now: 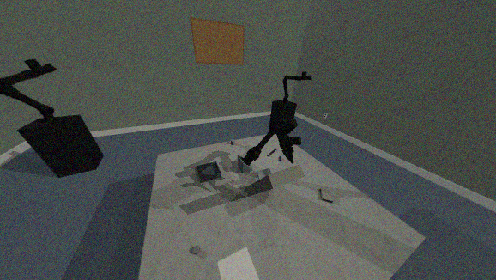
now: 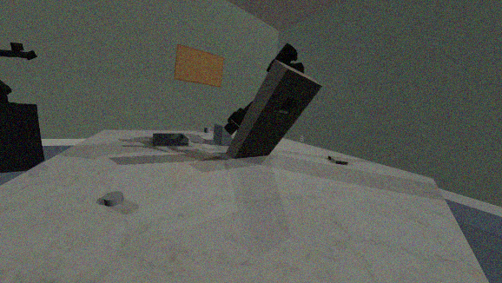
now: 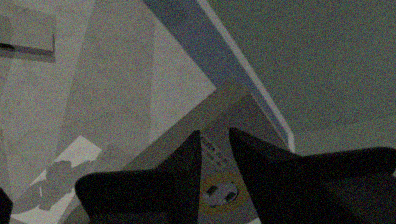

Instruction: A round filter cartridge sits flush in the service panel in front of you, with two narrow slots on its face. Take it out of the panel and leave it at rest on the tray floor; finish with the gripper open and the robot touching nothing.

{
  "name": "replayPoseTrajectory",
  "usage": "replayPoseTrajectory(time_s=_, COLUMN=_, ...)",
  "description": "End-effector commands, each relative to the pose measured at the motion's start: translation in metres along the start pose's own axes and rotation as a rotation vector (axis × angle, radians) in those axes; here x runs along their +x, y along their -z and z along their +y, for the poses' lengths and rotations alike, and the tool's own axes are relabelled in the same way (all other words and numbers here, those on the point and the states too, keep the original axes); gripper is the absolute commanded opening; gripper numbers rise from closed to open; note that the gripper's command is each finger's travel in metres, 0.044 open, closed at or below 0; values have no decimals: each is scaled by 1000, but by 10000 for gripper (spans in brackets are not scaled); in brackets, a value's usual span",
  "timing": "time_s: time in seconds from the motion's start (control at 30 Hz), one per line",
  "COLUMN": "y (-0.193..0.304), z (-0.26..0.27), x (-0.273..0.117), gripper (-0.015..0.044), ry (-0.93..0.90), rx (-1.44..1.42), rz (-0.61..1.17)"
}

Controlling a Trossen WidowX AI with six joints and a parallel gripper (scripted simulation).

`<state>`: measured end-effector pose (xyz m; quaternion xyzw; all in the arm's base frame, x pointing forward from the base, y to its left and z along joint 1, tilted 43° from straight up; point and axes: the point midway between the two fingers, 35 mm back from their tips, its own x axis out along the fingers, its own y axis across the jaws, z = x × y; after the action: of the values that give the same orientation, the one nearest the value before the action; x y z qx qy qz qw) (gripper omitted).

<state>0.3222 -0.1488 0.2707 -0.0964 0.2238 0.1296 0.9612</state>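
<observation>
The service panel (image 1: 257, 187) (image 2: 278, 123) (image 3: 252, 125) leans at a steep tilt. The round filter cartridge (image 3: 220, 190) sits in its face, with a yellow ring around it and two dark slots. My gripper (image 1: 293, 161) (image 3: 214, 134) is partly open and empty, over the panel face. In the wrist view the cartridge shows in the gap between the fingers; how far the tips are from it is unclear. In the exterior view the fingers are hidden behind the panel. The dark tray (image 1: 211, 179) (image 2: 162, 140) stands left of the panel, with no cartridge visible in it.
A grey upright block (image 1: 242, 164) (image 2: 218, 134) stands near the arm's base. A dark L-shaped item (image 1: 324, 198) (image 2: 337, 161) lies right of the panel. A small round grey piece (image 1: 195, 249) (image 2: 113, 198) lies at the front left. A black box (image 1: 60, 146) stands at far left.
</observation>
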Motion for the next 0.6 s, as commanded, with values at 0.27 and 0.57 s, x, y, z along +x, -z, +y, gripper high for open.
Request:
replayPoseTrajectory(time_s=0.27, y=111, z=-16, x=-30, gripper=111, ry=-90, rx=625, rz=-47)
replayPoseTrajectory(time_s=0.57, y=111, z=-16, x=-30, gripper=111, ry=-90, rx=625, rz=-47)
